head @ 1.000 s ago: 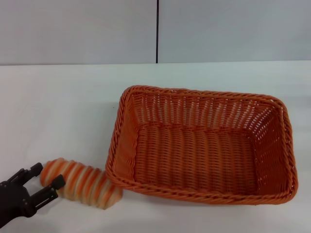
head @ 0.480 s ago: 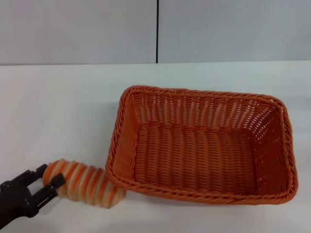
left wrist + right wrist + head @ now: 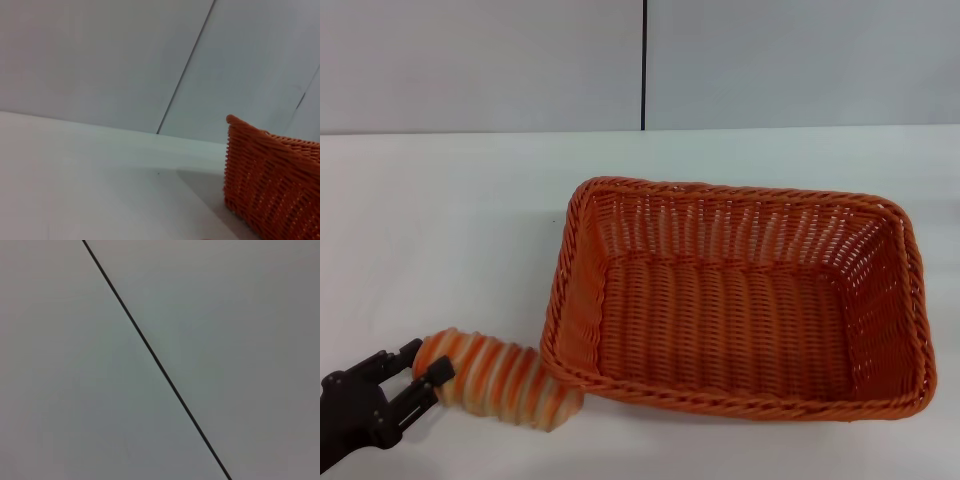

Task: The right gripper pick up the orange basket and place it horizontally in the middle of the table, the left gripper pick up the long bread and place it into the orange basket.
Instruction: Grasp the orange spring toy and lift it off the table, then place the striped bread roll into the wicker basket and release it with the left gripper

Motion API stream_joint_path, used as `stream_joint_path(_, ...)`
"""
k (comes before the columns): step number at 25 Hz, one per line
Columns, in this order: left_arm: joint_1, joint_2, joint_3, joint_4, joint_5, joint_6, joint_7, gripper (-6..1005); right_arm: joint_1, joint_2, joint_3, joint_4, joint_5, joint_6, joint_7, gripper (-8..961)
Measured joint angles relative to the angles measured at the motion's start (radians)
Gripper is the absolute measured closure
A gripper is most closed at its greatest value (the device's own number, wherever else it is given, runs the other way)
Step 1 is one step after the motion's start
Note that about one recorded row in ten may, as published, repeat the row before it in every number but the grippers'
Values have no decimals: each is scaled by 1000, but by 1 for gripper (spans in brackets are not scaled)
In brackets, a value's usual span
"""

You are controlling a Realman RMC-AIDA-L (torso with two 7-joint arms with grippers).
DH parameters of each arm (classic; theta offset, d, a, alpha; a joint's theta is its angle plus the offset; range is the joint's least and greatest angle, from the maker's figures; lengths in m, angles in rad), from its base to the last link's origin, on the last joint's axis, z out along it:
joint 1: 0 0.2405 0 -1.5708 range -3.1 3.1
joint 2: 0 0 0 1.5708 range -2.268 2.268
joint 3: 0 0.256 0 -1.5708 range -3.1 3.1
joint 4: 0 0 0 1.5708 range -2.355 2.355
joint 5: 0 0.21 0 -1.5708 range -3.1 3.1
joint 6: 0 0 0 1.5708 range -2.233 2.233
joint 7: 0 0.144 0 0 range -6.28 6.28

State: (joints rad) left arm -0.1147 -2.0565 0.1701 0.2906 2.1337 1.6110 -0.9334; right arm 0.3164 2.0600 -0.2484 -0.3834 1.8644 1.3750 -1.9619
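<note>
The orange basket [image 3: 578, 290] lies lengthwise near the middle of the white table [image 3: 440, 220], open side up and with nothing in it. Its corner also shows in the left wrist view as the orange basket [image 3: 272, 185]. The long bread [image 3: 505, 380], striped orange and cream, lies at the front left with its right end against the basket's front-left corner. My left gripper [image 3: 428, 358] comes in from the bottom left, its two black fingers shut on the bread's left end. My right gripper is out of view.
A grey wall [image 3: 480, 60] with a dark vertical seam [image 3: 644, 60] stands behind the table. Bare white tabletop lies left of and behind the basket. The right wrist view shows only wall and seam.
The left gripper has shifted slightly right with the bread, and the bread's right end has pressed closer against the basket's corner. The basket has been nudged slightly right.
</note>
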Motion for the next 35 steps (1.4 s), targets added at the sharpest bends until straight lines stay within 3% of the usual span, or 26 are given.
stream_joint_path(13,10,3,-48,4,-10,44,42,608,-2,1,1,5,-1,-9,0,234)
stream_joint_path(18,13,7,-159,5,-12,103,40,656,0,2,1,7,-1,-10,0,234)
stream_joint_path(19,16,8,-230,5,-12,131,40,665,0,2,2,7,-1,-10,0,234)
stream_joint_path(20,16,8,-230,5,-12,131,40,669,0,2,2,7,-1,-10,0,234)
stream_joint_path(24,15,3,-402,-7,-13,183,38,685,-1,2,4,9,-1,-10,0,235)
stream_joint_path(29,-39,1,-534,-102,-13,253,38,706,-2,2,5,18,-1,-5,0,235)
stream_joint_path(35,-117,0,-520,-169,-5,311,37,750,-2,2,2,28,-1,-1,0,235)
